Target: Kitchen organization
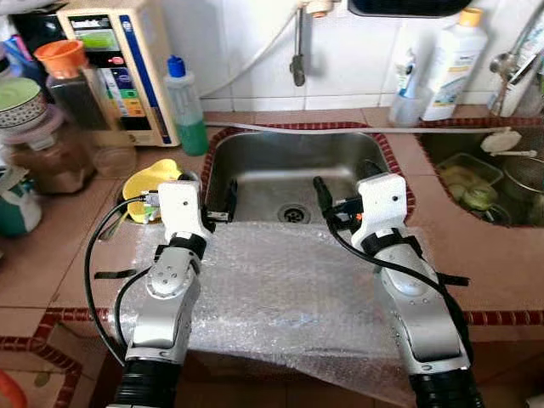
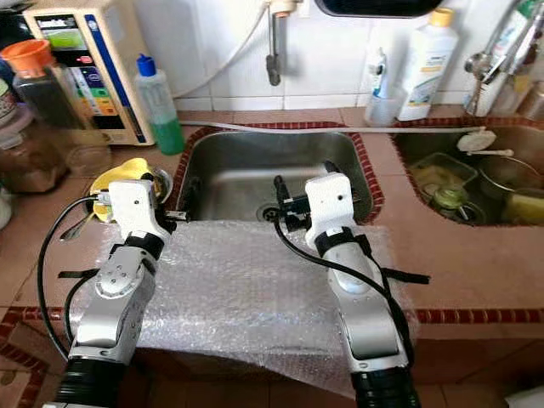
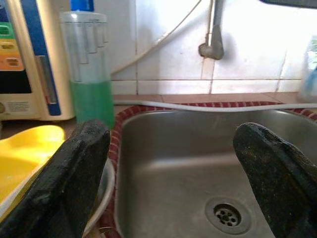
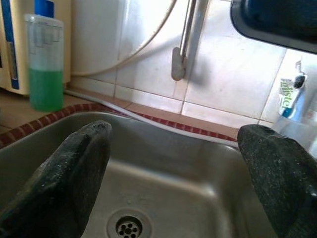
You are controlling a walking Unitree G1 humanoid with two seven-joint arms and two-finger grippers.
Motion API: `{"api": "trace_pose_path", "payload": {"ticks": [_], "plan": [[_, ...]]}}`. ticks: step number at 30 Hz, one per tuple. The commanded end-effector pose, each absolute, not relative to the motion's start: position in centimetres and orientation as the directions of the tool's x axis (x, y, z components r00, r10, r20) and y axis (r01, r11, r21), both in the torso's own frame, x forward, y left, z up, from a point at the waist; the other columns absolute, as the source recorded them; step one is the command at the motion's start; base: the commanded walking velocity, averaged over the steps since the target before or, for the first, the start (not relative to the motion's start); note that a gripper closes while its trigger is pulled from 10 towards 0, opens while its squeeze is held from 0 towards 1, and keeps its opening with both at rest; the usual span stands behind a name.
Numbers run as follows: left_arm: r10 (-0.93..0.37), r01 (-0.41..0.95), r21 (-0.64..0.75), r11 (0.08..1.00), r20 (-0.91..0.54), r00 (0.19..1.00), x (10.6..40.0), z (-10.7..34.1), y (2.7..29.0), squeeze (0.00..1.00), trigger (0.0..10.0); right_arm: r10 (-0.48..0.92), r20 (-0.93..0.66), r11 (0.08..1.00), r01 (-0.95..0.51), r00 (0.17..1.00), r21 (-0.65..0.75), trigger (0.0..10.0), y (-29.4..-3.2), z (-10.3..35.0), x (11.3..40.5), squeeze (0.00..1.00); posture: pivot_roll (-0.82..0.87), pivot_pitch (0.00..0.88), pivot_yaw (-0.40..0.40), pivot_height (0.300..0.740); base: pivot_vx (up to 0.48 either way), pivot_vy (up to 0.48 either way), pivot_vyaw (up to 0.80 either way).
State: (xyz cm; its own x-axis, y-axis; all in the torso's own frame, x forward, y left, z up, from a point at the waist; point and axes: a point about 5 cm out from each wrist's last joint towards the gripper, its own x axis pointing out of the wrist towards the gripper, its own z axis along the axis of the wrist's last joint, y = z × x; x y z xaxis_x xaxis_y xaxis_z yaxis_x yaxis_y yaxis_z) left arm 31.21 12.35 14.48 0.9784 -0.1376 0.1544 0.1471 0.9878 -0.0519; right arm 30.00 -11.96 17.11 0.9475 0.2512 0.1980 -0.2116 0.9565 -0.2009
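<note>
A sheet of bubble wrap lies over the counter's front edge and the near rim of the steel sink. Both arms reach across it. My left gripper is open at the sink's near left corner, beside a yellow item in a small bowl. My right gripper is open over the sink's near right part. The left wrist view has wide-apart fingers framing the drain. In the right wrist view the fingers are equally spread above the basin, with nothing between them.
A green-liquid bottle and a beige appliance stand behind the sink at left, with jars further left. A tap hangs above. A cup with toothbrush, a white bottle and a second sink with dishes lie right.
</note>
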Motion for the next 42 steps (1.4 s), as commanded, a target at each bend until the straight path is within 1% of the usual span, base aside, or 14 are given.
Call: {"api": "trace_pose_path", "payload": {"ticks": [1,5,8,15,22,24,31,36,38,40,42], "plan": [[-0.131,0.14,-0.045,0.989,0.156,0.979,31.2,14.7,12.7,0.0,10.0,0.265,0.207,0.955,-0.225,0.942,-0.195,10.0,-11.7,17.2,29.9,0.0,0.01,0.0,0.062,0.74,0.0,0.0,0.0],[-0.177,0.185,-0.03,0.982,0.171,0.969,31.0,14.8,12.3,0.0,10.0,0.267,0.207,0.954,-0.227,0.941,-0.197,10.0,-11.7,17.2,29.9,0.0,0.01,0.0,0.062,0.74,0.0,0.0,0.0],[-0.175,0.185,-0.048,0.982,0.166,0.971,31.0,14.8,12.3,0.0,10.0,0.269,0.21,0.953,-0.228,0.94,-0.197,10.0,-11.7,17.3,29.9,0.0,0.01,0.0,0.061,0.74,0.279,-0.247,0.0],[-0.174,0.184,-0.047,0.982,0.163,0.971,30.9,14.7,12.4,0.0,10.0,0.269,0.208,0.953,-0.229,0.94,-0.2,10.0,-11.8,17.2,29.9,0.0,0.01,0.0,0.061,0.74,0.269,-0.37,0.0],[-0.17,0.181,-0.058,0.982,0.159,0.973,30.9,14.6,12.4,0.0,10.0,0.27,0.202,0.952,-0.23,0.941,-0.201,10.0,-11.8,17.1,29.8,0.0,0.0,0.0,0.061,0.74,0.0,-0.404,0.0],[-0.145,0.165,-0.105,0.981,0.177,0.973,31.0,14.8,12.5,0.0,10.0,0.27,0.202,0.952,-0.231,0.941,-0.2,10.0,-11.8,17.1,29.8,0.0,0.0,0.0,0.061,0.74,0.0,0.0,0.0],[-0.141,0.158,-0.091,0.983,0.166,0.976,31.0,14.8,12.6,0.0,10.0,0.274,0.194,0.951,-0.236,0.942,-0.198,10.0,-11.8,16.9,29.8,0.0,0.01,0.0,0.061,0.74,0.0,0.0,0.0],[-0.131,0.146,-0.092,0.985,0.154,0.979,30.9,14.5,12.8,0.0,10.0,0.305,0.172,0.945,-0.275,0.937,-0.176,10.0,-11.2,16.5,29.6,0.0,0.01,0.0,0.061,0.74,0.0,0.0,0.0],[-0.102,0.114,-0.073,0.991,0.145,0.984,30.9,14.3,13.1,0.0,10.0,0.319,0.13,0.942,-0.298,0.939,-0.155,10.0,-11.0,16.1,29.6,0.0,0.01,0.0,0.061,0.74,0.0,0.0,0.0],[-0.057,0.064,-0.04,0.997,0.141,0.988,31.0,14.2,13.8,0.0,10.0,0.344,0.13,0.936,-0.328,0.93,-0.13,10.0,-10.7,16.1,29.4,0.0,0.01,0.0,0.06,0.74,0.0,0.0,0.0],[-0.042,0.046,-0.029,0.999,0.139,0.989,31.0,14.1,14.1,0.0,10.0,0.361,0.131,0.931,-0.35,0.923,-0.102,10.0,-10.5,16.1,29.3,0.0,0.01,0.0,0.06,0.74,0.0,0.0,0.0]]}}
